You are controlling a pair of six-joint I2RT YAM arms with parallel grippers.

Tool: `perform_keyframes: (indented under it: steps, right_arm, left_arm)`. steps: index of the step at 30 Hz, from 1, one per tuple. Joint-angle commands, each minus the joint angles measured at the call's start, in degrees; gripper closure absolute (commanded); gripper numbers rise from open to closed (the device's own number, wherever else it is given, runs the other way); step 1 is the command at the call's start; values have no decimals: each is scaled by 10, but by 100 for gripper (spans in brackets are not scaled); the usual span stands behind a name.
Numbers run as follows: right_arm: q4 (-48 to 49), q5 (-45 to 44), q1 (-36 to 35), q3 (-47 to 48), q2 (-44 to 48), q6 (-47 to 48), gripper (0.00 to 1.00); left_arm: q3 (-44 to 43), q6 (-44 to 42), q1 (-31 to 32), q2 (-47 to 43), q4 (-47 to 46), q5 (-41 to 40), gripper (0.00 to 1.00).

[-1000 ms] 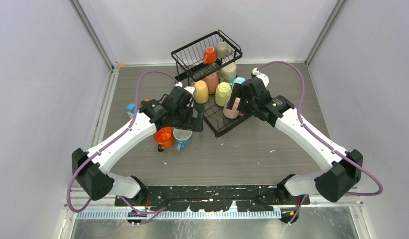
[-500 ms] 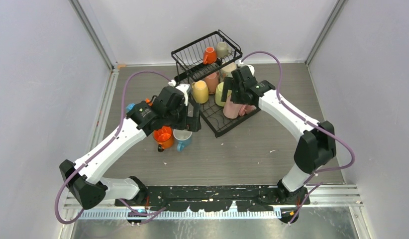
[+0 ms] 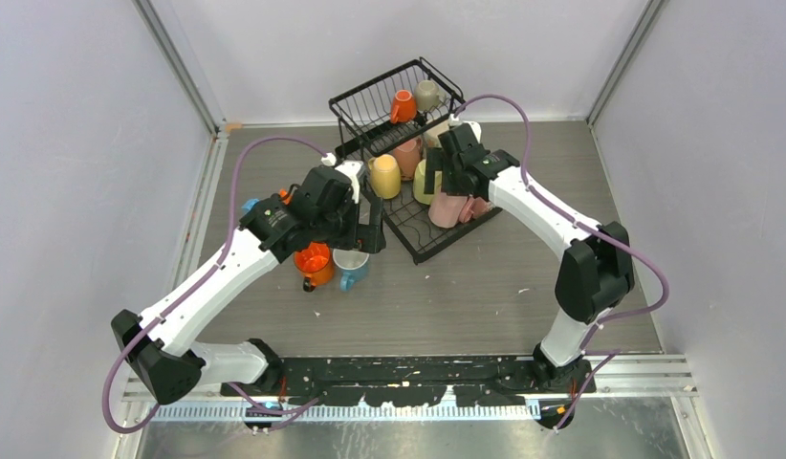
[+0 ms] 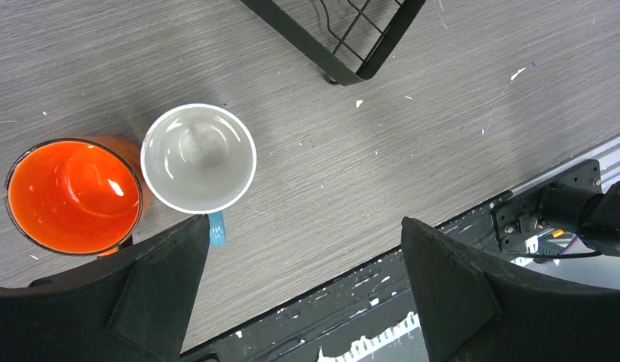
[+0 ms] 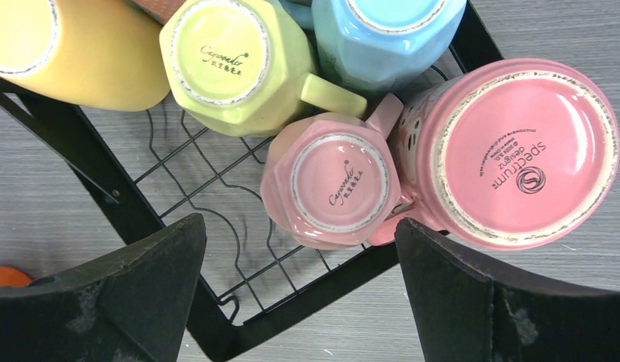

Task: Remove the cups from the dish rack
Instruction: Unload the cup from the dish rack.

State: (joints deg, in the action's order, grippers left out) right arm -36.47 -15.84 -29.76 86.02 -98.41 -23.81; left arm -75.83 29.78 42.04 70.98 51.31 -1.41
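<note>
My left fingers (image 4: 141, 302) are spread wide with nothing between them, hanging above the desk (image 4: 352, 173). Ahead of the finger on the wrist view's left, two cups stand upright and touching: an orange cup (image 4: 73, 196) on the outside and a blue-handled cup (image 4: 197, 158), pale inside, just inboard of it. Farther ahead, past the open gap, a black corner of the rack (image 4: 360, 53) shows, apart from both cups.

My right fingers (image 5: 133, 294) are released too, gripping nothing, poised over the rack's lower tray. Straight ahead of the gap a small pink cup (image 5: 329, 181) sits base up on the wires. It touches a big pink cup (image 5: 518, 151), also base up, at the tray's edge — on the wires or on the desk, I cannot tell. Beyond them a yellow cup (image 5: 58, 45), a lime cup (image 5: 231, 60) and a light blue cup (image 5: 390, 30) stand inverted, crowded together.

From overhead, the top basket (image 3: 370, 100) lies beyond both sets of fingers — it holds a second orange cup (image 3: 403, 107) and a beige cup (image 3: 427, 94).
</note>
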Motion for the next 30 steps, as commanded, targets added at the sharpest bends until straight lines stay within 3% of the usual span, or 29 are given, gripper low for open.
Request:
perform_keyframes:
  steps: [1,30]
  right_arm:
    - [17,-20,3,22,-12,16,0]
    - [18,28,-32,1,4,-22,0]
  left_arm:
    - [-2,5,1,-14,1,7,0]
    - [1,8,1,-12,5,3,0]
